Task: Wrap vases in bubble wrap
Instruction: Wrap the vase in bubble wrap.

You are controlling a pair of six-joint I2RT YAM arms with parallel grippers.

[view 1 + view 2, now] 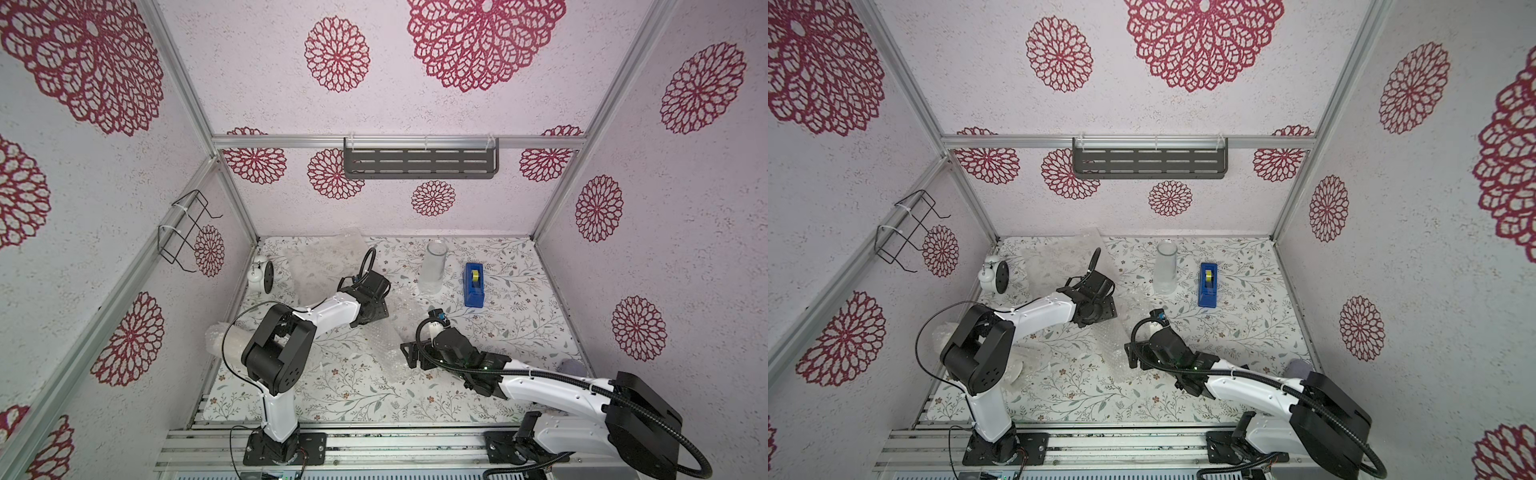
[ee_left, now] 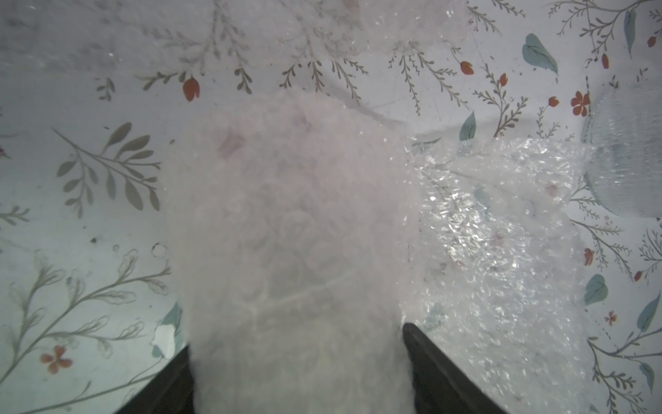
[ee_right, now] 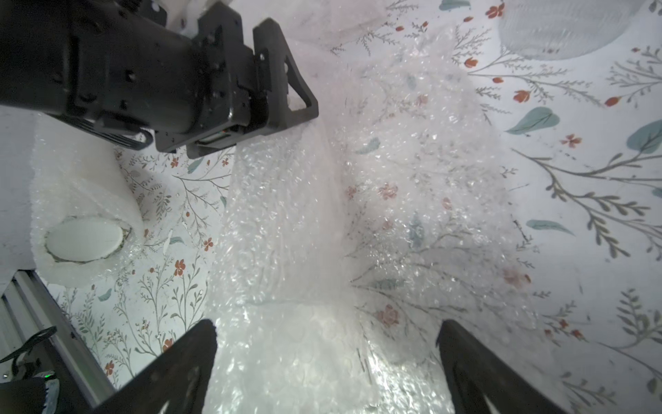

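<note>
In both top views the left gripper hangs over the middle of the floral table, but its own wrist block covers the jaws. The clear bubble wrap beneath it nearly melts into the pattern. The left wrist view settles the matter: a blurred, bunched fold of the wrap fills the whole gap between the two dark fingers, pinched there. The right wrist view shows the sheet rising like a tent to that gripper.

The right gripper, at lower centre of the top views, has its jaws spread wide and grips nothing; the wrap lies loose under and between them.

The white vase lies on its side at the lower left of the table, swathed in wrap and half hidden by the left arm's elbow. Only the right wrist view shows its bare flat end. The glass cylinder stands upright at upper centre, near the blue tape dispenser on its right. The wrist views catch only its base, cut off by the frame and looking finely ribbed. A second sheet, very faint, lies at the upper left beside an alarm clock. A pale rounded thing at the table's right edge is mostly hidden by the right arm; what it is I cannot tell.

Bare table shows along the lower edge between the arm bases, and to the right of the dispenser
</note>
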